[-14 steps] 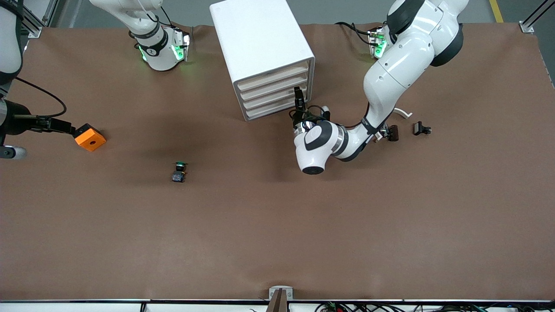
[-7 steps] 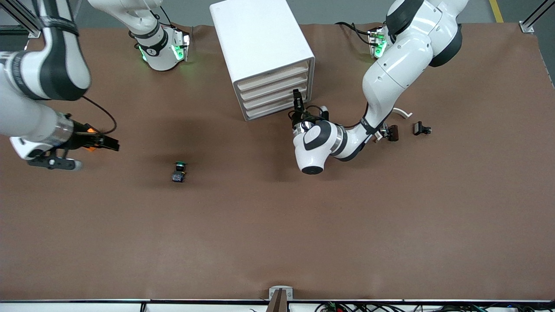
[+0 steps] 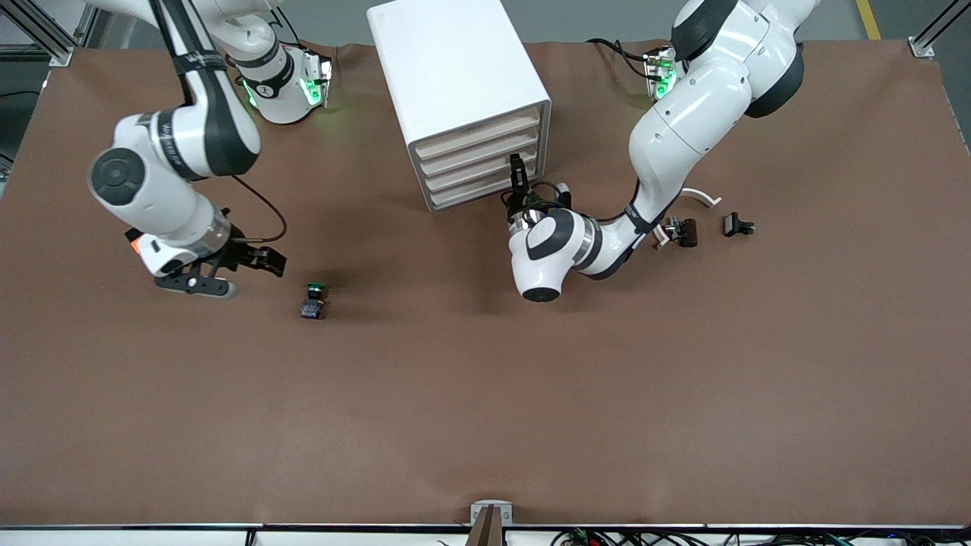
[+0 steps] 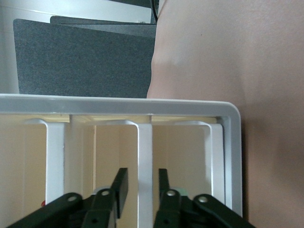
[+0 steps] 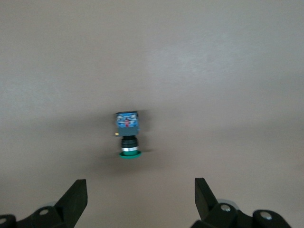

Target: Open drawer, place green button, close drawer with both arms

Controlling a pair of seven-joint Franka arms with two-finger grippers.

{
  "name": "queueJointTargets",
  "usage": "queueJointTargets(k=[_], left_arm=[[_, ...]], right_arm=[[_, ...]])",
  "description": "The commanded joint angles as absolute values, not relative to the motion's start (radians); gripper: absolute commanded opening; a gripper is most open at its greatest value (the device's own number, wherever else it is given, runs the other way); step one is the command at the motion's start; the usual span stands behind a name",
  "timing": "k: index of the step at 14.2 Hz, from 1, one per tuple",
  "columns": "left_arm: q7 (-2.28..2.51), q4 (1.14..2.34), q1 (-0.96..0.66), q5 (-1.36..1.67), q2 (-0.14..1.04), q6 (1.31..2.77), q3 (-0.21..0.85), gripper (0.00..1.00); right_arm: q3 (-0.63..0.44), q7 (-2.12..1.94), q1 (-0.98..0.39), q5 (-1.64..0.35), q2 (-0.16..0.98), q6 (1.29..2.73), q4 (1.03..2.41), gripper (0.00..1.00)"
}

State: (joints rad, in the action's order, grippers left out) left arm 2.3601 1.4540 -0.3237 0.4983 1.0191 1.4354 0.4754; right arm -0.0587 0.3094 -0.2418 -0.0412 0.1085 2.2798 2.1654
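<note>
Bare table all around the button (image 3: pixel 312 299), right pincer (image 3: pixel 267 262) near, nothing between

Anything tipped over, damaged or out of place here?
Only the button looks odd: it lies on its side on the table. The cabinet sits askew, drawers shut. Left pincer at the drawer fronts; right pincer, open, near the button.

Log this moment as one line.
left gripper open at cabinet drawer fronts | right gripper open near button | drawer shut
</note>
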Motion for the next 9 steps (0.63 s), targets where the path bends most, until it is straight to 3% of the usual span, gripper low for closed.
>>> queueJointTargets(k=[1, 9], left_arm=[[2.375, 1.431, -0.341, 0.523, 1.031, 1.434, 0.466, 0.2], [2.375, 1.431, -0.342, 0.517, 1.032, 1.434, 0.463, 0.15]], right_arm=[[-0.067, 0.348, -0.284, -0.054, 0.147, 2.383, 2.207, 1.0], [-0.069, 0.37, -0.314, -0.054, 0.385, 2.695, 2.201, 1.0]])
